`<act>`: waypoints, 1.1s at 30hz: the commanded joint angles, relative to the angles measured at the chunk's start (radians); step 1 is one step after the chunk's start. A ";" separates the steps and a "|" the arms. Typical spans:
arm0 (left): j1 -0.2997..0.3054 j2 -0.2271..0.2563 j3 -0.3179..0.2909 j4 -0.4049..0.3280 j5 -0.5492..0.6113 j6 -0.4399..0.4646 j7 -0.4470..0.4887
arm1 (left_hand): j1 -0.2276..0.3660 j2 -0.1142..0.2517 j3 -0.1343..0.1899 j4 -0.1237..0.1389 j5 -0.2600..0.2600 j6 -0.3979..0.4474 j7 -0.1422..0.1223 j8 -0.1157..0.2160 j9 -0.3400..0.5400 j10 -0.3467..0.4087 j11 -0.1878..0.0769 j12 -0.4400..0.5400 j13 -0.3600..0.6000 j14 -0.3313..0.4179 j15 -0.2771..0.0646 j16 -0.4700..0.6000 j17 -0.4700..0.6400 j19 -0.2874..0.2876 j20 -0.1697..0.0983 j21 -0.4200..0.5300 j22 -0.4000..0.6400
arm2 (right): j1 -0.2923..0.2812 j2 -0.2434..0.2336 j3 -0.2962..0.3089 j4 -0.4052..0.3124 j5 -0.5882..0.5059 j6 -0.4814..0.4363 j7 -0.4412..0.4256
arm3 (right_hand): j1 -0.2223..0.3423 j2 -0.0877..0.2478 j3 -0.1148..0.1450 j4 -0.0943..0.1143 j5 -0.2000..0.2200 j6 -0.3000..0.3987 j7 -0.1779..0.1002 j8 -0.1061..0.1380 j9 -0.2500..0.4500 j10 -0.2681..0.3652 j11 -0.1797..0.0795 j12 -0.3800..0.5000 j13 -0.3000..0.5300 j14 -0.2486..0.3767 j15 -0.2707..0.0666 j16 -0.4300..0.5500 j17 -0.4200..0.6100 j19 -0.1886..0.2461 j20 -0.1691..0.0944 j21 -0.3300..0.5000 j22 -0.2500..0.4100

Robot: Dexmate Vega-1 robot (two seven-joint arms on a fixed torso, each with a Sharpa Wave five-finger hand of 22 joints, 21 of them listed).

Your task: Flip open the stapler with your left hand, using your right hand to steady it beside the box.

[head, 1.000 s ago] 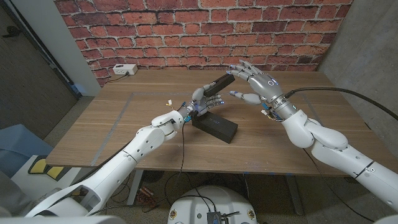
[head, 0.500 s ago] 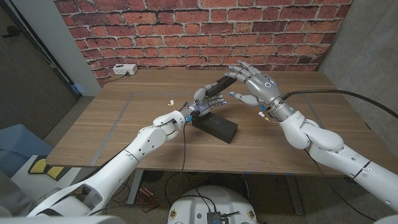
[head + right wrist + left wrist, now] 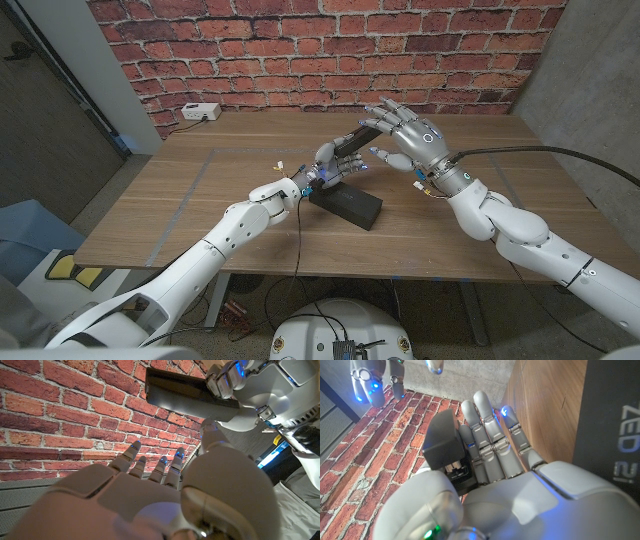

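Gripped the stapler (image 3: 352, 140) in the left hand (image 3: 335, 165), tilted above the box (image 3: 346, 204). Kept the right hand (image 3: 405, 135) spread, fingertips at the stapler's upper end.

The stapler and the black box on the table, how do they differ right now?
The stapler is held tilted up off the table in the left hand; the black box lies flat on the table. The stapler is slim and narrow; the black box is a broader, flatter slab. The right hand has its fingers spread by the stapler's raised end, away from the black box. Both are dark.
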 commanded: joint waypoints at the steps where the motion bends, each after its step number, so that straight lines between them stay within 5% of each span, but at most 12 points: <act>1: -0.005 -0.003 0.009 0.002 0.001 0.012 -0.011 | 0.049 0.040 0.181 0.171 0.006 0.020 -0.016 0.000 0.005 -0.001 -0.005 0.003 0.003 0.001 -0.005 0.004 -0.001 -0.001 0.001 0.009 0.002 | 0.019 -0.004 -0.036 0.006 -0.061 -0.050 -0.007 | 0.017 -0.002 -0.007 -0.002 0.005 0.006 -0.002 -0.007 0.006 -0.010 -0.002 -0.003 0.002 -0.005 -0.169 0.007 0.001 0.006 -0.001 0.003 0.003; 19: -0.022 -0.019 0.020 0.035 0.007 0.017 -0.028 | 0.048 0.038 0.181 0.171 0.005 0.026 -0.018 -0.006 -0.005 0.006 -0.001 0.001 -0.003 0.003 -0.005 0.010 -0.004 -0.005 0.000 0.027 -0.003 | 0.052 0.002 -0.097 0.032 -0.125 -0.095 -0.009 | 0.070 0.016 -0.030 0.007 -0.012 0.037 0.005 -0.012 0.017 0.025 0.000 0.020 0.013 0.011 -0.169 0.017 0.003 0.024 0.006 0.004 0.002; 33: -0.027 -0.020 0.021 0.041 0.007 0.024 -0.037 | 0.044 0.037 0.183 0.172 0.005 0.030 -0.020 -0.009 -0.012 0.003 -0.002 0.005 0.004 -0.001 -0.008 0.014 -0.003 -0.005 -0.007 0.039 -0.009 | 0.093 0.017 -0.149 0.076 -0.182 -0.120 -0.034 | 0.138 0.050 -0.028 0.004 -0.018 0.023 0.001 -0.019 0.026 0.070 -0.002 0.039 0.041 0.035 -0.180 0.024 0.006 0.037 -0.045 0.006 0.002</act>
